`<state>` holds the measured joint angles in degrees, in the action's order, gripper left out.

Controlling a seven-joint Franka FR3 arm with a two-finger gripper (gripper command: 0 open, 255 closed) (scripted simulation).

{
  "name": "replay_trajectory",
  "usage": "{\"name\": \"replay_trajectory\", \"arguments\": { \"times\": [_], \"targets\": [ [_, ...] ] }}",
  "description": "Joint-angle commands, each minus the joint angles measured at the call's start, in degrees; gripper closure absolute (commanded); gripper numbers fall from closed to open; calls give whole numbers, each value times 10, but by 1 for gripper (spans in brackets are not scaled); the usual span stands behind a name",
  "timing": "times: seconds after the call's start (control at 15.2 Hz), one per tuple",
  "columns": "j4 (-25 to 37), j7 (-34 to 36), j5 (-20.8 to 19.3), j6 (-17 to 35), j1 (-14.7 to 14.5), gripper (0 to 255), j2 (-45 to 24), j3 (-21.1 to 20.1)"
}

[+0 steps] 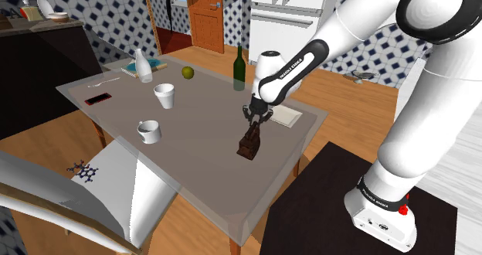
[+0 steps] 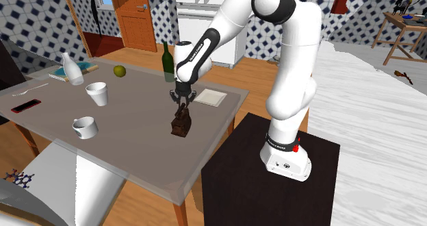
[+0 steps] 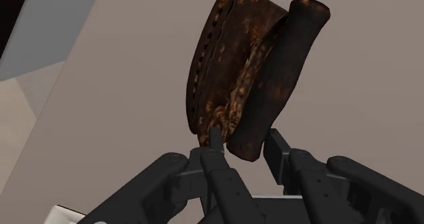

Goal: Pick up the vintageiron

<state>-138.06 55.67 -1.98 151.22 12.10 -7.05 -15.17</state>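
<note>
The vintage iron (image 1: 249,143) (image 2: 181,124) is a dark rusty-brown piece with a thick curved handle. It stands on the grey table (image 1: 193,164) (image 2: 137,153), near the edge closest to the stand. My black gripper (image 1: 254,122) (image 2: 183,107) (image 3: 243,142) reaches down onto it from above. In the wrist view the iron (image 3: 231,73) stretches away from the fingers, and the near end of its handle sits between the two fingertips (image 3: 214,138), which are still open around it. The base of the iron looks to be resting on the table.
A green bottle (image 1: 240,66) and a white sheet (image 1: 287,116) lie just beyond the iron. A paper cup (image 1: 164,96), a mug (image 1: 149,130), an apple (image 1: 188,73), a white bottle (image 1: 142,65) and a red phone (image 1: 98,99) are spread toward the shoulder view's left. A white chair (image 1: 116,184) stands at the table's near side.
</note>
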Motion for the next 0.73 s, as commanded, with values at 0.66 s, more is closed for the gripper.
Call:
{"name": "replay_trajectory", "arguments": {
  "times": [0.66],
  "targets": [
    [19,-22,31,-80,3,255,64,-5]
  ]
}}
